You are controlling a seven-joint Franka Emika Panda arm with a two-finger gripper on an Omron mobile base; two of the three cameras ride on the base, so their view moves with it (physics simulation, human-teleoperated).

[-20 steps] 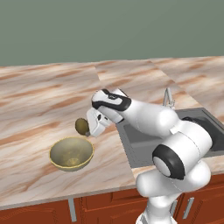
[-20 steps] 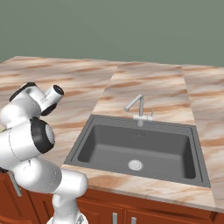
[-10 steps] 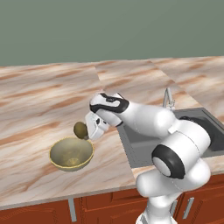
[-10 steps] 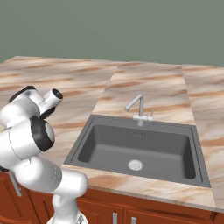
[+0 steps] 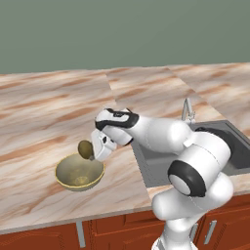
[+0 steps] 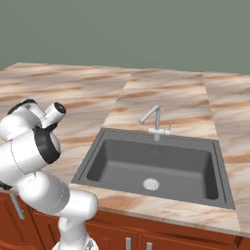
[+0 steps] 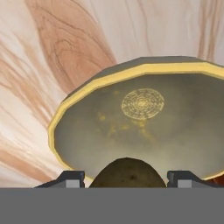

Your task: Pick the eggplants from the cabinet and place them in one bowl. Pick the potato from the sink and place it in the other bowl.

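Left base view: we see the white arm reaching left across the marble-patterned bench (image 5: 44, 112), its claw (image 5: 91, 150) pinching the olive-brown potato (image 5: 85, 149) just above the far rim of the deep olive-tan bowl (image 5: 79, 172). The potato hangs clear of the bowl's floor, close over its pale yellowish edge. The bowl stands on the bench near the front edge, well left of the dark grey sink (image 5: 229, 146), whose slim silver faucet (image 5: 186, 109) rises behind the arm's elbow. Reddish-brown cabinet fronts (image 5: 112, 229) run below the bench. We can read no writing on anything here.

Right base view: we see the sink (image 6: 155, 166) open and bare down to its round drain (image 6: 151, 184), the faucet (image 6: 155, 122) at its back edge with the spout turned left. The arm's white shoulder and dark joints crowd the lower left, and the reach toward the bowl runs out of the picture's left side. No brand or label shows on the basin or the bench (image 6: 73, 93).

Hand view: we look straight down into the bowl (image 7: 87, 131), its yellowish rim ringing a dull olive inside with a faint circular pattern at the centre. The potato (image 7: 127, 173) sits at the bottom of the picture between the two dark finger tips (image 7: 70, 178), which press against its sides. The bowl rests on the veined bench (image 7: 65, 39). The pattern in the bowl carries no letters we can make out.
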